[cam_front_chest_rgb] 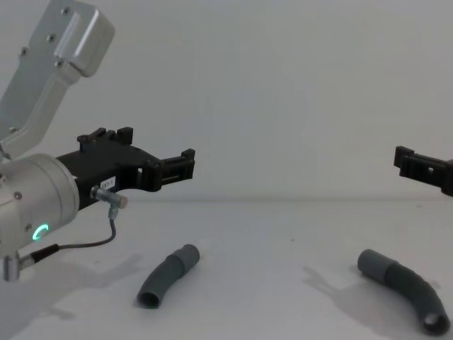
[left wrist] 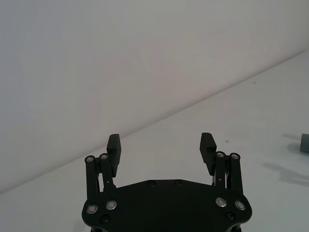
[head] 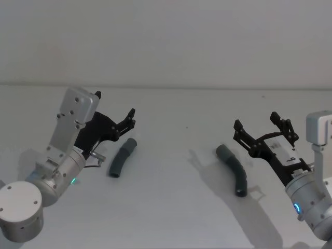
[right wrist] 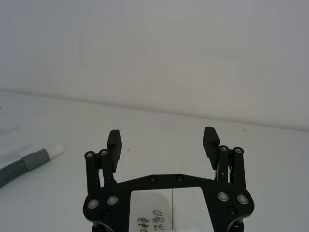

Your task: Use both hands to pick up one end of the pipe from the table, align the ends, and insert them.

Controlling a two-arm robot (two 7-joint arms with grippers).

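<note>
Two curved dark-grey ribbed pieces of the pipe lie on the table (head: 171, 207). The left piece (head: 122, 157) (cam_front_chest_rgb: 168, 276) rests just below and right of my left gripper (head: 115, 105) (left wrist: 161, 140) (cam_front_chest_rgb: 187, 164), which hovers open and empty above the table. The right piece (head: 233, 168) (cam_front_chest_rgb: 403, 283) lies left of my right gripper (head: 255, 120) (right wrist: 161, 135) (cam_front_chest_rgb: 405, 160), also open, empty and raised. The right wrist view shows a ribbed piece (right wrist: 14, 169) with a grey cuff and a narrower white tip (right wrist: 55, 150). A grey cuff edge (left wrist: 304, 142) shows in the left wrist view.
A plain pale wall (head: 166, 41) rises behind the table's far edge. A thin grey cable (cam_front_chest_rgb: 85, 244) loops from the left wrist. Bare table surface separates the two pieces.
</note>
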